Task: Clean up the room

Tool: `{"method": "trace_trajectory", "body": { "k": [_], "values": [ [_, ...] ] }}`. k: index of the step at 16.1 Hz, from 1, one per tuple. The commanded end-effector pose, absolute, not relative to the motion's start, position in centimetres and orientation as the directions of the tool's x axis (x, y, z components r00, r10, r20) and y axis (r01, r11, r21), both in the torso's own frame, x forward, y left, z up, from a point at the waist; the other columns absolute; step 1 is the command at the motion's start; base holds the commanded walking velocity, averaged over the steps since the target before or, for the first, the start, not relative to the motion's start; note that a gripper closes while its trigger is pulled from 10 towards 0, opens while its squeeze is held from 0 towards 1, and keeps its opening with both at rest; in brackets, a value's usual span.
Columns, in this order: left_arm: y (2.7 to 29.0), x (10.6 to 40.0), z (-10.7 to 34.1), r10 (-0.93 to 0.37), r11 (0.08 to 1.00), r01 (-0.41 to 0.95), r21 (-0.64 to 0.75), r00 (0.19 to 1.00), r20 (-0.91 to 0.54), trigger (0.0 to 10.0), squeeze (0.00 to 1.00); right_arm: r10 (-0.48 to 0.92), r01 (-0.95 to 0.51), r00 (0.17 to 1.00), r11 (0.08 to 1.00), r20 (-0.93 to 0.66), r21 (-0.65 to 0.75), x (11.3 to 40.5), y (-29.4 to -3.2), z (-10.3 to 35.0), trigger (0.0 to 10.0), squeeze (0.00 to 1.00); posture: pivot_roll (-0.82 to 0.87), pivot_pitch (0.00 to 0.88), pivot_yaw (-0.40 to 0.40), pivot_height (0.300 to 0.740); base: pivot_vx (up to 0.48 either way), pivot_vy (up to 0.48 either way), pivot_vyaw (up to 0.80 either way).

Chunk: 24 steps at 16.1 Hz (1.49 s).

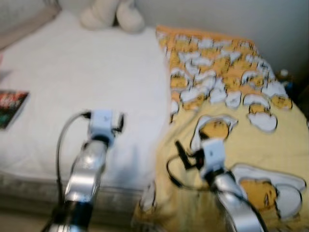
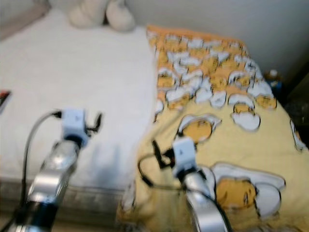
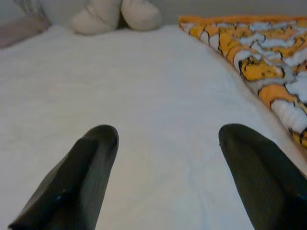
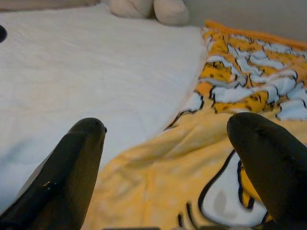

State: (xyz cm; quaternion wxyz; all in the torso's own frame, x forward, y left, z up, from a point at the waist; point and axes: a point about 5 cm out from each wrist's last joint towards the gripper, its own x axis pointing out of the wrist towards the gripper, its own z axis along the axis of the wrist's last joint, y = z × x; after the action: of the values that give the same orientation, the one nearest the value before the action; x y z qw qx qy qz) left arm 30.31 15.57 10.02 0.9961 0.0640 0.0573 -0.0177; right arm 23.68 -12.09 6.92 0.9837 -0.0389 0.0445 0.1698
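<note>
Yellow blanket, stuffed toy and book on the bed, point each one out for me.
yellow blanket (image 1: 270,145), left eye view, plain yellow stretch.
stuffed toy (image 1: 113,14), left eye view, cream body at the bed's head.
book (image 1: 10,107), left eye view, dark cover.

Both head views are blurred. The cream plush toy (image 1: 112,13) is cut off by the top edge, and the dark glossy book (image 1: 10,107) by the left edge. The small object beside the bed (image 2: 273,77) is too blurred to identify.

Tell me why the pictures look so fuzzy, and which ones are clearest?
Both eye views are smeared, probably from the head moving: the yellow blanket and the book have soft edges. The left wrist view is sharper, though the open left claw looms dark and blurry up close. The right wrist view shows the blanket's cartoon prints most crisply, past the open right claw. Lighting is soft, without glare.
</note>
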Motion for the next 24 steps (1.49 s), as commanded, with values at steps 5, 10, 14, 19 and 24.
{"method": "trace_trajectory", "body": {
  "k": [5, 10, 14, 19, 24],
  "values": [
    [13.3, 30.8, 10.8, -0.115, 0.987, 0.124, 0.102, 0.989, -0.088, 10.0, 0.00, 0.284, -0.296, 0.950, 0.952, -0.133, -0.082, 23.3, -13.7, 6.5, 10.0, 0.00, -0.05, 0.027, -0.041, 0.740, 0.139, -0.061, 0.00],
    [11.7, 30.8, 10.2, -0.273, 0.951, 0.289, 0.108, 0.951, -0.143, 10.0, 0.00, 0.287, -0.298, 0.949, 0.952, -0.132, -0.072, 22.9, -13.4, 6.5, 10.0, 0.00, -0.04, 0.052, -0.034, 0.740, 0.000, 0.000, 0.00],
    [11.6, 33.2, 7.3, -0.314, 0.918, 0.374, 0.128, 0.887, -0.340, 10.0, 0.00, 0.294, -0.308, 0.942, 0.949, -0.164, -0.067, 20.8, -12.8, 6.0, 10.0, 0.00, -0.08, 0.115, 0.001, 0.740, 0.000, 0.000, 0.00],
    [11.5, 34.2, 5.8, -0.285, 0.922, 0.367, 0.126, 0.861, -0.422, 10.0, 0.00, 0.273, -0.288, 0.945, 0.955, -0.179, -0.063, 19.2, -13.2, 6.1, 10.0, 0.00, -0.13, 0.126, 0.026, 0.740, 0.000, 0.000, 0.00],
    [11.8, 35.1, 6.0, -0.260, 0.923, 0.353, 0.156, 0.867, -0.425, 10.0, 0.00, 0.256, -0.271, 0.950, 0.961, -0.181, -0.061, 18.0, -13.3, 6.3, 10.0, 0.00, -0.16, 0.118, 0.045, 0.740, 0.000, 0.000, 0.00]
  ]
}}
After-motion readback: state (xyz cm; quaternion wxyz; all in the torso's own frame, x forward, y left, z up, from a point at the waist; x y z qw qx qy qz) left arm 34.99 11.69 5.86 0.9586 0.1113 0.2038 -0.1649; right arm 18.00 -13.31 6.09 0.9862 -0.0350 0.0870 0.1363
